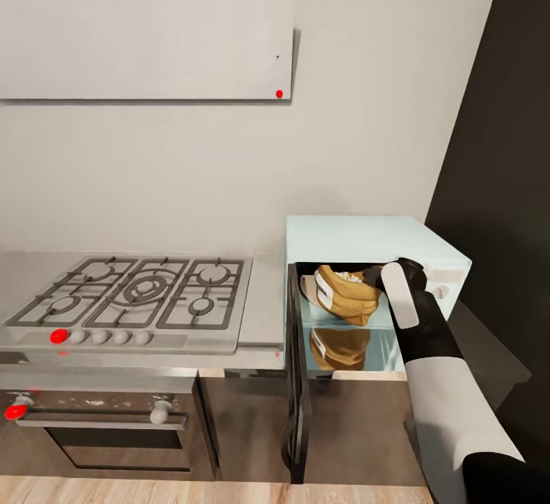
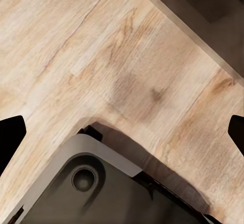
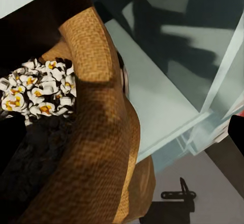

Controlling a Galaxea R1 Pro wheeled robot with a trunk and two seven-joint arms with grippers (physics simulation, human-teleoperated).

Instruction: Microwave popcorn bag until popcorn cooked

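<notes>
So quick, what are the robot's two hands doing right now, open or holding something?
Left gripper: open, holding nothing, hanging over the wood floor.
Right gripper: at the popcorn bag inside the microwave; grip cannot be told.

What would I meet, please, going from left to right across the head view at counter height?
Gas hob → bare strip of countertop → open microwave door, seen edge-on → popcorn bag inside the microwave → right gripper at the bag.

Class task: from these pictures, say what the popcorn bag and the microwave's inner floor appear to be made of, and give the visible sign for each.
The popcorn bag looks like coarse woven cloth, burlap-like and matte: a criss-cross weave shows on its tan surface. The microwave floor looks like smooth glass or glossy enamel, probably: it mirrors the bag and carries sharp shadows.
</notes>
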